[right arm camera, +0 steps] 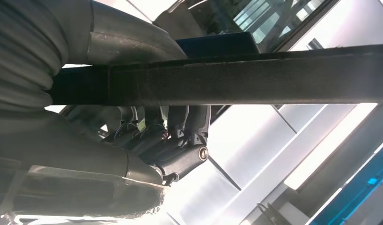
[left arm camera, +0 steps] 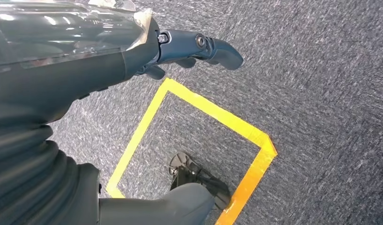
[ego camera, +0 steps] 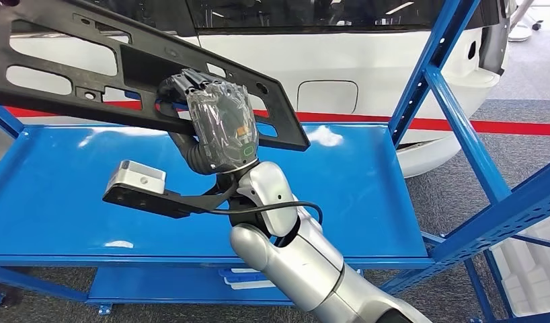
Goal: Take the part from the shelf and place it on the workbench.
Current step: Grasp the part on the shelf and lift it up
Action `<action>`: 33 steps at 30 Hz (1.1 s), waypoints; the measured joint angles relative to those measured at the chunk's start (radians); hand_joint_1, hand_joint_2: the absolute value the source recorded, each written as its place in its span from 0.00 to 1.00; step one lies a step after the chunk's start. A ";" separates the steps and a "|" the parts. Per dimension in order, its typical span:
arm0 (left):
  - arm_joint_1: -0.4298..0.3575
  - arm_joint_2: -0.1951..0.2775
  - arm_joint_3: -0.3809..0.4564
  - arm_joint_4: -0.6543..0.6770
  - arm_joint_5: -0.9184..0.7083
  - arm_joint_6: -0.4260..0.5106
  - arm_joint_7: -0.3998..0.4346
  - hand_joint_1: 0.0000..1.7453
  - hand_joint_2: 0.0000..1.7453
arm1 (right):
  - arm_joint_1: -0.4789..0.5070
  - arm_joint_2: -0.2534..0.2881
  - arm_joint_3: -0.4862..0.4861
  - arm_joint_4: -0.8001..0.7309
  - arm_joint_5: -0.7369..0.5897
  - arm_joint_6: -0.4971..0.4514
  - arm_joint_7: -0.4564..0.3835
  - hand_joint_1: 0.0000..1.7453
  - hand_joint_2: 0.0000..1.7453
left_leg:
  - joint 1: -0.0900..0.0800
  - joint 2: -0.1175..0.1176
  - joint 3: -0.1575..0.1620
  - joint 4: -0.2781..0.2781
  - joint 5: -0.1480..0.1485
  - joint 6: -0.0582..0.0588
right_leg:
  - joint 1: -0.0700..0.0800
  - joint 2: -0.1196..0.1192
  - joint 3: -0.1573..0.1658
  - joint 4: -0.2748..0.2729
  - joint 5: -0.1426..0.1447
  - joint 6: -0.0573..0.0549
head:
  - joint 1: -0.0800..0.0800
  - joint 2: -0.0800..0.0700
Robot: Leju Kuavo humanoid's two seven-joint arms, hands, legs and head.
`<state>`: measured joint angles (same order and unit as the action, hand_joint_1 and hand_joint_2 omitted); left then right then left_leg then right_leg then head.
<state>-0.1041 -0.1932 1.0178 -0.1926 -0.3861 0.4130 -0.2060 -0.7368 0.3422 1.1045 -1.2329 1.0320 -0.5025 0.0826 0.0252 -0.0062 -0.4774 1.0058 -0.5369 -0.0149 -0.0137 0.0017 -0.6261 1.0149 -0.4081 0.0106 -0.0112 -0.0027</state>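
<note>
Part: black slotted panel (ego camera: 124,74) is hanging tilted above the blue shelf (ego camera: 366,202), lifted clear of it.
Right hand: my right hand (ego camera: 215,124) is gripping the part's lower edge, fingers (right arm camera: 180,126) wrapping around it.
Left hand: my left hand (left arm camera: 180,51) is hanging over grey carpet (left arm camera: 320,93), fingers spread, grasping nothing.

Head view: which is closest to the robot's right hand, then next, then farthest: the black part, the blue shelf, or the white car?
1. Black part: held in the right hand.
2. Blue shelf: just beneath it.
3. White car: behind the shelf.
</note>
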 joint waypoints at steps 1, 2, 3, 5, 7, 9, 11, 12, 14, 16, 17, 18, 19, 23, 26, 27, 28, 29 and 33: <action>0.000 0.000 0.000 0.000 0.001 0.003 0.000 0.00 1.00 | -0.004 0.000 0.004 0.000 -0.004 -0.001 0.000 1.00 1.00 | -0.003 -0.002 0.003 -0.014 0.001 0.003 | 0.001 0.000 -0.003 0.000 0.006 0.007 | 0.000 0.000; 0.000 0.001 0.000 0.000 0.002 0.006 0.000 0.00 1.00 | -0.007 0.000 0.008 0.000 -0.008 -0.001 0.001 1.00 1.00 | -0.008 -0.003 0.000 -0.016 0.006 0.007 | 0.001 0.000 -0.005 -0.002 0.013 0.016 | 0.001 0.000; 0.000 0.001 0.000 0.000 0.004 0.009 0.000 0.00 1.00 | -0.009 0.000 0.013 0.000 -0.013 -0.002 0.001 1.00 1.00 | -0.007 -0.001 -0.006 -0.018 0.013 0.015 | 0.001 -0.001 -0.008 -0.002 0.016 0.023 | 0.001 0.000; -0.001 0.001 0.001 0.000 0.006 0.013 0.000 0.00 1.00 | -0.014 -0.001 0.021 0.000 -0.022 -0.004 0.001 1.00 1.00 | -0.007 0.003 -0.021 -0.022 0.033 0.034 | 0.002 -0.001 -0.027 0.027 -0.013 0.027 | 0.004 0.000; -0.002 0.002 0.001 0.000 0.006 0.017 -0.001 0.00 1.00 | -0.017 -0.002 0.027 0.001 -0.029 -0.010 0.001 1.00 1.00 | -0.010 0.007 -0.042 -0.024 0.053 0.049 | 0.002 0.000 -0.063 0.126 -0.090 0.014 | 0.007 0.000; -0.001 0.003 0.001 0.000 0.005 0.023 -0.002 0.00 1.00 | -0.017 -0.002 0.032 0.004 -0.035 -0.021 0.001 1.00 1.00 | -0.013 0.010 -0.067 -0.023 0.070 0.054 | 0.001 0.000 -0.090 0.250 -0.153 0.010 | 0.009 0.000; -0.001 0.003 0.001 0.000 0.003 0.029 -0.001 0.00 1.00 | -0.016 -0.003 0.033 0.011 -0.038 -0.031 0.000 1.00 1.00 | -0.016 0.011 -0.089 -0.021 0.087 0.054 | 0.002 -0.001 -0.067 0.272 -0.151 0.022 | 0.009 0.000; -0.001 0.002 0.001 0.000 0.001 0.032 0.000 0.00 1.00 | -0.016 -0.002 0.033 0.015 -0.038 -0.034 0.000 1.00 1.00 | -0.018 0.011 -0.099 -0.020 0.093 0.052 | 0.003 -0.001 -0.028 0.226 -0.133 0.028 | 0.009 0.000; -0.002 -0.001 0.001 0.000 -0.001 0.037 0.001 0.00 1.00 | -0.016 -0.002 0.033 0.020 -0.039 -0.038 -0.002 1.00 1.00 | -0.022 0.010 -0.112 -0.016 0.105 0.048 | 0.009 -0.001 0.073 0.078 -0.105 0.026 | 0.009 0.000; -0.002 -0.005 0.001 0.000 -0.001 0.041 0.003 0.00 1.00 | -0.016 -0.001 0.031 0.022 -0.039 -0.040 -0.003 1.00 1.00 | -0.024 0.011 -0.123 -0.014 0.118 0.038 | 0.016 -0.001 0.132 -0.021 -0.104 0.016 | 0.008 0.000; -0.002 -0.006 0.001 0.000 -0.002 0.042 0.003 0.00 1.00 | -0.016 -0.001 0.030 0.023 -0.038 -0.041 -0.003 1.00 1.00 | -0.024 0.012 -0.127 -0.014 0.125 0.031 | 0.019 -0.001 0.138 -0.037 -0.104 0.012 | 0.008 0.000; -0.001 -0.007 0.001 0.000 -0.002 0.042 0.004 0.00 1.00 | -0.015 -0.001 0.028 0.025 -0.037 -0.042 -0.004 1.00 1.00 | -0.022 0.013 -0.131 -0.015 0.129 0.025 | 0.014 -0.001 0.133 -0.042 -0.098 0.006 | 0.008 0.000; -0.001 -0.007 0.001 0.000 -0.003 0.041 0.004 0.00 1.00 | -0.015 -0.001 0.026 0.027 -0.036 -0.043 -0.006 1.00 1.00 | -0.020 0.012 -0.136 -0.011 0.124 0.019 | 0.009 -0.002 0.128 -0.045 -0.090 -0.001 | 0.008 0.000; -0.001 -0.006 0.000 0.000 -0.009 0.029 0.005 0.00 1.00 | -0.008 -0.001 0.016 0.034 -0.026 -0.042 -0.010 1.00 1.00 | -0.007 0.006 -0.190 0.156 -0.026 -0.009 | -0.003 -0.007 0.097 -0.049 -0.053 -0.027 | 0.001 0.000; -0.001 -0.003 0.000 0.000 -0.010 0.021 0.004 0.00 1.00 | 0.004 -0.001 0.013 0.039 -0.016 -0.035 -0.011 1.00 1.00 | 0.008 0.006 -0.196 0.262 -0.044 -0.031 | -0.006 -0.008 0.060 -0.039 -0.031 -0.020 | 0.000 0.000; -0.001 -0.002 0.000 0.000 -0.010 0.021 0.004 0.00 1.00 | 0.008 -0.001 0.012 0.040 -0.012 -0.031 -0.011 1.00 1.00 | 0.015 0.006 -0.167 0.235 -0.015 -0.038 | -0.009 -0.008 0.046 -0.030 -0.026 -0.015 | 0.000 0.000; -0.002 -0.001 0.000 0.000 -0.010 0.023 0.003 0.00 1.00 | 0.010 -0.001 0.011 0.040 -0.007 -0.026 -0.012 1.00 1.00 | 0.022 0.006 -0.126 0.181 0.011 -0.046 | -0.012 -0.008 0.032 -0.019 -0.022 -0.010 | 0.000 0.000; -0.003 -0.003 0.000 0.000 -0.010 0.025 0.003 0.00 1.00 | 0.012 0.000 0.011 0.040 -0.003 -0.022 -0.012 1.00 1.00 | 0.026 0.004 -0.083 0.119 0.021 -0.055 | -0.012 -0.007 0.017 -0.006 -0.020 -0.005 | -0.002 0.000; -0.005 -0.007 0.000 -0.001 -0.009 0.032 0.001 0.00 1.00 | 0.018 0.000 0.008 0.040 0.008 -0.014 -0.013 1.00 1.00 | 0.019 -0.004 -0.049 0.026 0.012 -0.031 | -0.002 -0.006 -0.018 0.014 0.006 0.030 | -0.002 0.000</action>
<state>-0.1094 -0.2004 1.0183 -0.1934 -0.3950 0.4453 -0.2051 -0.7184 0.3419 1.1124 -1.1926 1.0398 -0.5161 0.0692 0.0442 -0.0103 -0.5259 1.0320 -0.5245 -0.0459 -0.0162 -0.0044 -0.6441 1.0289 -0.4019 0.0406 -0.0137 -0.0027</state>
